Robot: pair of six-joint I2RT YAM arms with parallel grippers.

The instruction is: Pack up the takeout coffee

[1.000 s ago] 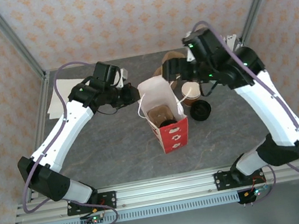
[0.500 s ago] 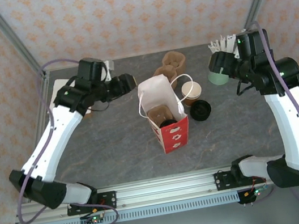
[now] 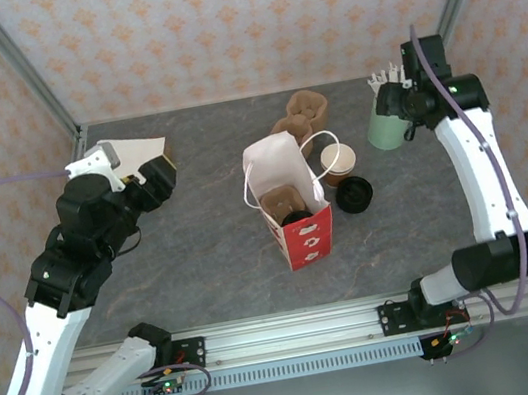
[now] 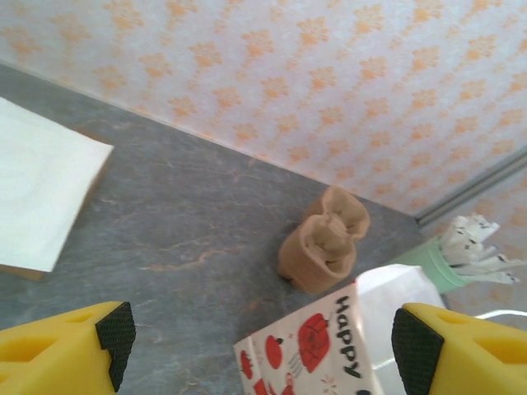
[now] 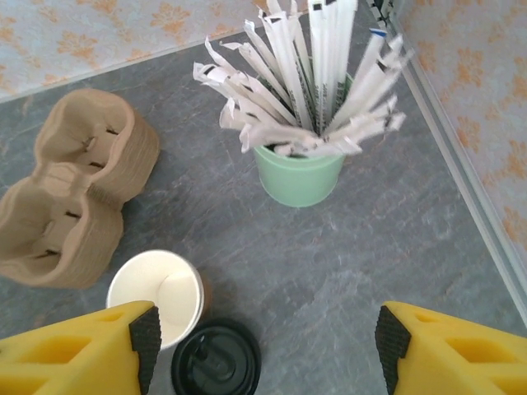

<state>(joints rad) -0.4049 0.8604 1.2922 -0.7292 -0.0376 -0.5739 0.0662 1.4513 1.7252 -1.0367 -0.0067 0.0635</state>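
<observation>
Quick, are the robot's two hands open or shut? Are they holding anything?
Left gripper: open, holding nothing.
Right gripper: open, holding nothing.

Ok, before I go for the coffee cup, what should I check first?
1. Takeout coffee upright on the table beside the bag: ok.
2. Lid on the cup: not ok; the black lid lies on the table next to it.
3. Bag standing with its mouth open: ok.
4. Free room in the bag: cannot tell; a brown tray sits inside.
5. Right hand open and empty: ok.
6. Left hand open and empty: ok.
</observation>
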